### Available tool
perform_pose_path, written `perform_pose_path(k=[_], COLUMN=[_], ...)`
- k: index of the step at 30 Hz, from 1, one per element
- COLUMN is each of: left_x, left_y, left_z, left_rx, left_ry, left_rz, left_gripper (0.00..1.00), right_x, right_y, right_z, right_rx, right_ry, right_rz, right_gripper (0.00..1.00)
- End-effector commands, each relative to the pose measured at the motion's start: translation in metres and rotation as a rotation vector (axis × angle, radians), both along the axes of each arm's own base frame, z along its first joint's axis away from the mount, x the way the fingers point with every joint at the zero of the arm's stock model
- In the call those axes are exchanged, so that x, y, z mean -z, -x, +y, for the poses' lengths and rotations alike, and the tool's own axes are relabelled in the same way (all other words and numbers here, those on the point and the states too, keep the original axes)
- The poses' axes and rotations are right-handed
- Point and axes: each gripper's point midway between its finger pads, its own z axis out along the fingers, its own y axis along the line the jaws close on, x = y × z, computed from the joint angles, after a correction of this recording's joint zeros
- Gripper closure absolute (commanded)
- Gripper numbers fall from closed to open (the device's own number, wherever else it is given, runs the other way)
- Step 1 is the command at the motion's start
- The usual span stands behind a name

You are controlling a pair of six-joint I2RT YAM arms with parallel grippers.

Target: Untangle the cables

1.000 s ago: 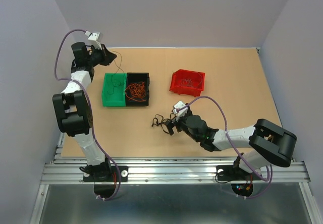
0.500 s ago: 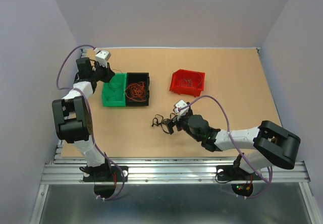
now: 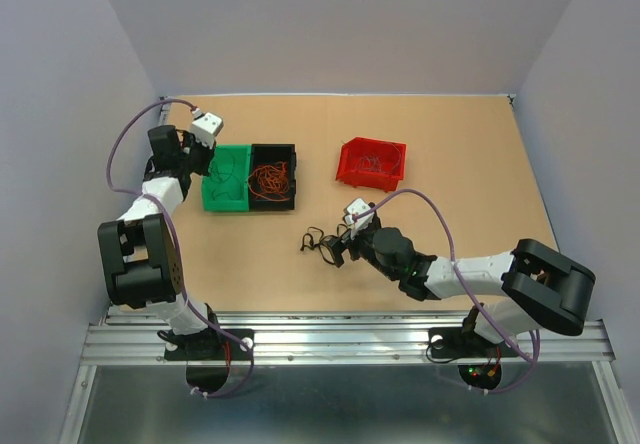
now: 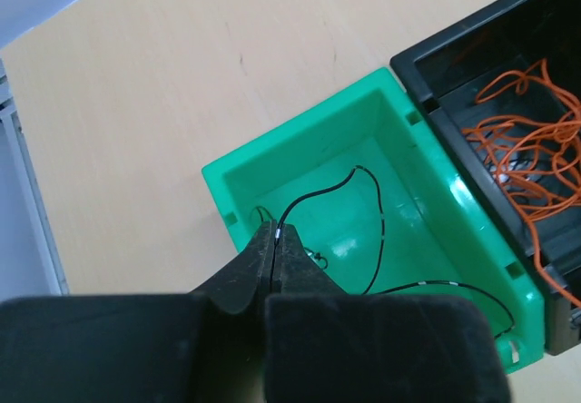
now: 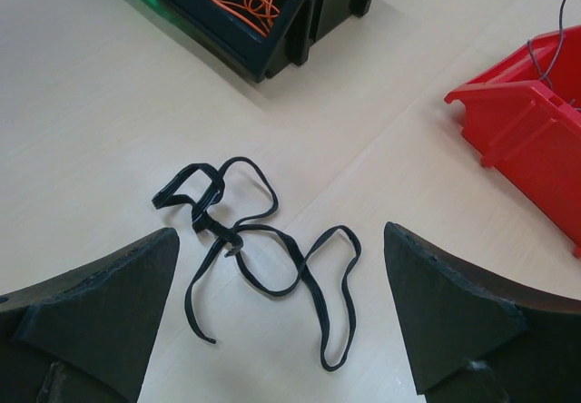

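My left gripper (image 3: 203, 158) is shut on the end of a thin black wire (image 4: 382, 230). The wire curls down into the green bin (image 4: 300, 135), and the fingertips (image 4: 275, 232) hang over the bin's back-left corner. Orange wires (image 4: 531, 140) fill the black bin (image 3: 272, 202) beside it. A flat black cable (image 5: 213, 223) lies in loose loops with one small knot on the table (image 3: 315, 242). My right gripper (image 5: 280, 240) is open just above it, a finger on each side, touching nothing.
A red bin (image 3: 372, 164) stands right of the black one, with a thin grey wire (image 5: 554, 40) in it. The green bin (image 3: 225, 200) and the black bin sit side by side at the back left.
My left arm has come down from the back-left corner to the green bin, carrying the thin black wire, which now lies in the bin. The right arm has barely moved.
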Motion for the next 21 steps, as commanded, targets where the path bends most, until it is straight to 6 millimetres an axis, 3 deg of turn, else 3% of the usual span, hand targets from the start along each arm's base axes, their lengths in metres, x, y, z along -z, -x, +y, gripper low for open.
perform_pose_path(k=[1,5,11,15,21], left_x=[0.006,0.044,0.077,0.078,0.079], left_y=[0.002,0.003,-0.006,-0.011,-0.009], left_z=[0.007,-0.007,-0.016,-0.012,-0.013], left_rx=[0.002,0.018,-0.022,-0.06,-0.073], left_ry=[-0.107,-0.182,-0.232,-0.245,-0.228], left_rz=[0.007,0.103,0.198,0.203,0.21], left_gripper=[1.0,1.0,1.0,0.99,0.84], right_x=[-0.016,-0.017,-0.014,-0.015,-0.016], right_y=[-0.002,-0.001,-0.002,-0.002,-0.001], right_z=[0.01,0.013,0.013,0.012,0.011], right_rx=[-0.016,-0.027,-0.022,-0.02,-0.017], right_ry=[-0.051,-0.054,-0.049,-0.051,-0.052], right_rz=[-0.023,-0.022,-0.017,-0.019,-0.02], right_gripper=[0.01,0.01,0.01,0.01,0.01])
